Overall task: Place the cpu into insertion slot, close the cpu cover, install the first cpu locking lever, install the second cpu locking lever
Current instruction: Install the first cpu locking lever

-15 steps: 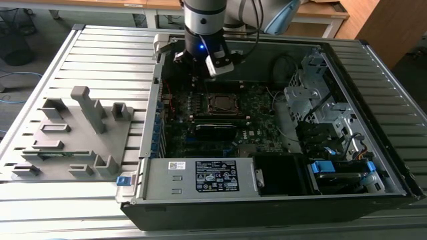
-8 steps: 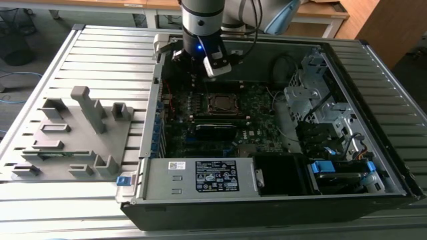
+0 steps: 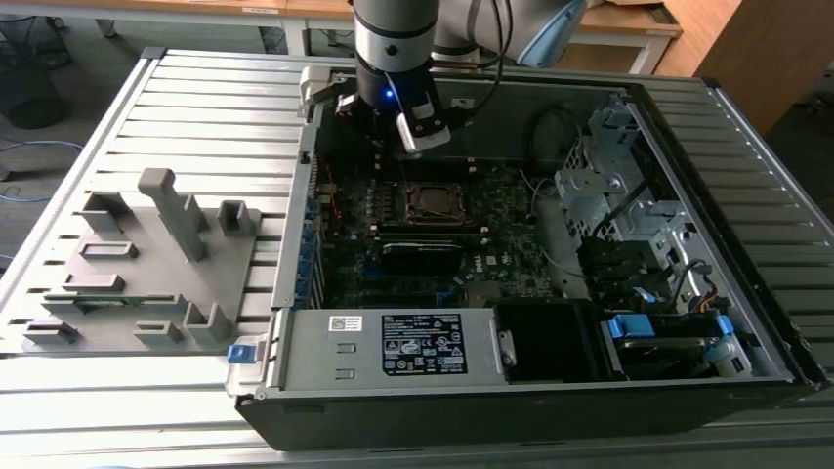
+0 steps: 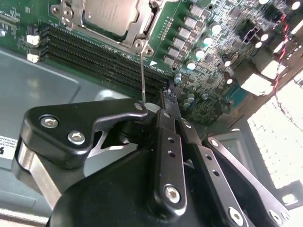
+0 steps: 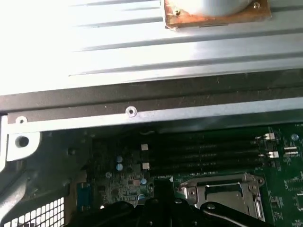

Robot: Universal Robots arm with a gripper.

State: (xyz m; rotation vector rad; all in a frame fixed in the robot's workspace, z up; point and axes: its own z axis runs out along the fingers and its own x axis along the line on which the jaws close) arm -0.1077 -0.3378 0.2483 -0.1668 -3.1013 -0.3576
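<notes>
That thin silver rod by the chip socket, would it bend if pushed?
Probably springy, not floppy: the locking lever is a thin, straight metal wire. Its smooth, narrow shape looks easy to slip off. It seems anchored beside the cpu cover, so it would likely swing rather than slide.

A robotics lab — slatted metal workbench (image 3: 195,93), open computer case (image 3: 521,293), wooden desks (image 3: 626,24).

I see open room straight above square silvery-rimmed insertion slot (image 3: 435,201). Thin steel locking lever (image 4: 143,75) rises from socket corner, just beside my black gripper (image 4: 166,94). Long black memory slots (image 3: 424,233) lie low alongside socket. Grey metal drive cage (image 3: 612,186) and looped black cables (image 3: 548,127) crowd exterior view's right. Silvery labelled power-supply box (image 3: 391,352) walls camera-side edge.
</notes>
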